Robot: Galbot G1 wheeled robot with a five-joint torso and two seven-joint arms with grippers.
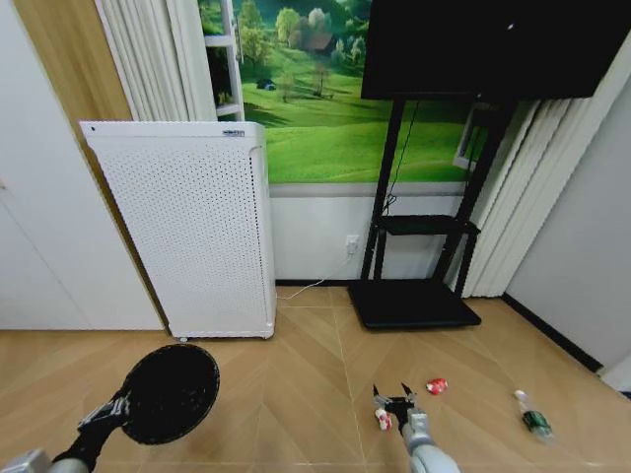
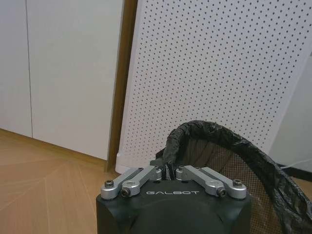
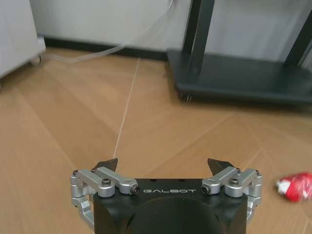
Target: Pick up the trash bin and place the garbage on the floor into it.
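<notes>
My left gripper [image 1: 120,403] is shut on the rim of the black trash bin [image 1: 170,392], held off the floor at the lower left, its mouth facing the camera. In the left wrist view the fingers [image 2: 168,171] pinch the bin's bag-lined rim [image 2: 214,134]. My right gripper [image 1: 394,401] is open low over the parquet floor [image 1: 296,394], directly above a red-and-white wrapper [image 1: 383,419]. A small red packet [image 1: 436,385] lies just right of it, also seen as the red packet [image 3: 296,185] in the right wrist view. A clear bottle with green label [image 1: 533,418] lies farther right.
A white perforated cabinet [image 1: 192,232] stands against the wall behind the bin. A black TV stand [image 1: 414,301] with a flat base sits at centre right. A white cable [image 3: 92,53] runs along the floor by the wall. Curtains and a grey wall close the right side.
</notes>
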